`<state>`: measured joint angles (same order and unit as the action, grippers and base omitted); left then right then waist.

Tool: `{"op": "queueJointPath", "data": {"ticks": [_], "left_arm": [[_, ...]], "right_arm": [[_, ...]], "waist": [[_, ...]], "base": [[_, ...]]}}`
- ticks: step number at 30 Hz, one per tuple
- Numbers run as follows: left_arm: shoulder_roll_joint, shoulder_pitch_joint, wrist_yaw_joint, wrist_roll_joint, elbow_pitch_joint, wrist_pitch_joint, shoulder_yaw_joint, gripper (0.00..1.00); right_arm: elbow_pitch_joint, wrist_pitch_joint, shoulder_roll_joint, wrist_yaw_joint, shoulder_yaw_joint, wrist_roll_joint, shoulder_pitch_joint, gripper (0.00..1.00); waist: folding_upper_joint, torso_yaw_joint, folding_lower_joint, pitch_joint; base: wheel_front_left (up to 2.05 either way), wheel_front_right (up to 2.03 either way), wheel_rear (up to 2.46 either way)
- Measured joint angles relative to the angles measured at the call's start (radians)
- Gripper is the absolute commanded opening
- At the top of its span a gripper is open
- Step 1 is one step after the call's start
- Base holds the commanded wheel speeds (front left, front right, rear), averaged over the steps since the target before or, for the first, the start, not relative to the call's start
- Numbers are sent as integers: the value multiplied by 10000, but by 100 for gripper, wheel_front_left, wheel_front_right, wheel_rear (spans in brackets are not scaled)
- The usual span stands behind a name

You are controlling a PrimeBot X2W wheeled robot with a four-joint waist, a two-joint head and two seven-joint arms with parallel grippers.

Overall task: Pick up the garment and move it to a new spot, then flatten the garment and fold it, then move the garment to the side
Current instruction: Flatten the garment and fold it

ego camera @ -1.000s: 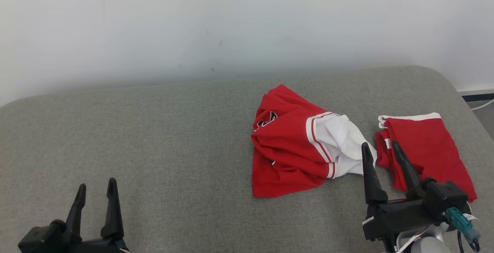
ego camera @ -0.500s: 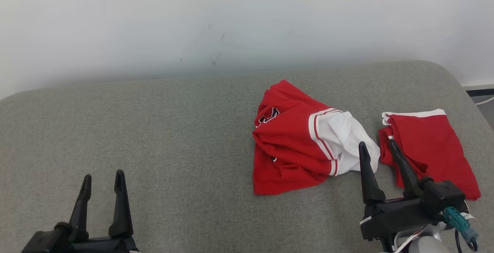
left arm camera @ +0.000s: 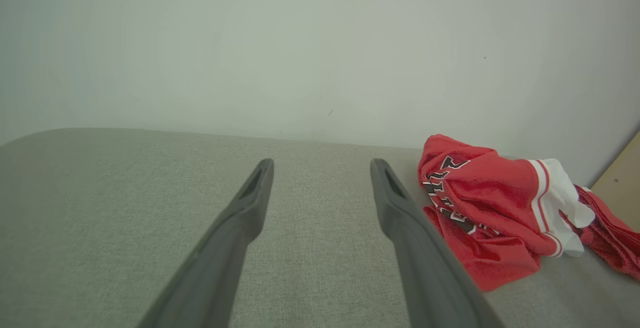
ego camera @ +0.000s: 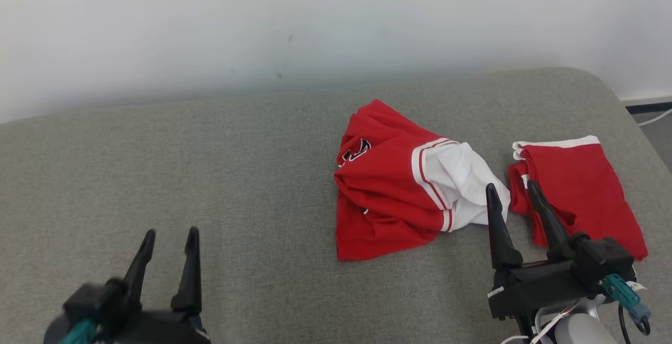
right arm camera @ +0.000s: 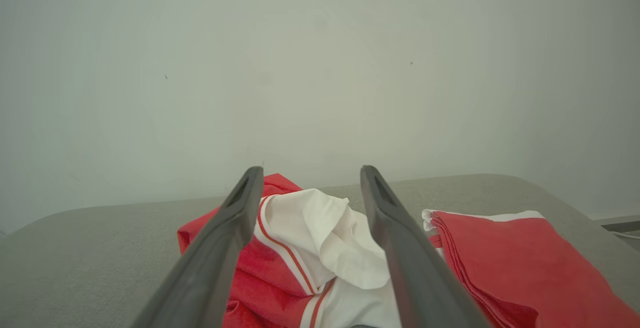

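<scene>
Since the crumpled red and white shirt point(ego camera: 388, 197) lies in a heap on the right half of the grey counter point(ego camera: 210, 176), it is not yet picked up. Both claws are spread wide and nothing is held. The right claw point(ego camera: 511, 186) is placed just in front of the white part of the shirt, and the left claw point(ego camera: 171, 232) is kept well apart from it. A thick bunch of cloth should be pinched, not a thin edge, so nothing is dropped. The folded red cloth point(ego camera: 577, 186) just beside it should be left alone.
</scene>
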<state>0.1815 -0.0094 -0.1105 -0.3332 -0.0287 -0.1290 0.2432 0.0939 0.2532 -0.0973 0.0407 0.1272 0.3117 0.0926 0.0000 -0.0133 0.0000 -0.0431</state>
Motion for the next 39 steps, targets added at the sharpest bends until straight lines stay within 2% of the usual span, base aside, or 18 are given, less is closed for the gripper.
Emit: {"op": "queueJointPath", "data": {"ticks": [3,5,8,18,27,33,38,39], "left_arm": [[316,-909,443,82,740,593,349,100],[353,-1257,554,100,970,763,481,100],[376,-2300,901,198,1760,1260,755,100],[236,-4874,1645,874,3965,2623,1668,100],[-73,-7051,1914,1402,5509,3434,2132,100],[-151,-7755,2002,1480,6320,3586,2249,100],[-431,-8365,2094,1496,7049,3611,2424,100],[-508,-8460,2127,1496,7177,3563,2447,94]], "right_arm": [[-42,-71,-6,-29,54,-2,36,100],[-71,-71,-10,-54,65,-2,55,100],[-128,-98,-35,-61,132,-19,192,100],[-566,-257,-125,-71,282,-159,337,100],[-934,-293,-155,-77,288,-161,546,100],[-1035,-288,-113,-146,284,-157,914,100],[-986,-245,-113,-96,67,-155,1038,100],[-970,-245,-115,-98,65,-155,1047,100]], "waist": [[0,93,0,-123],[0,132,0,-166],[0,270,0,-302],[1,1030,1,-922],[1,1966,2,-1978],[1,2470,2,-2722],[1,2731,3,-3293],[2,2753,3,-3382]], "base": [[0,0,0],[0,0,0],[0,0,0],[0,0,0],[0,0,0],[0,0,0],[0,0,0],[0,0,0]]}}
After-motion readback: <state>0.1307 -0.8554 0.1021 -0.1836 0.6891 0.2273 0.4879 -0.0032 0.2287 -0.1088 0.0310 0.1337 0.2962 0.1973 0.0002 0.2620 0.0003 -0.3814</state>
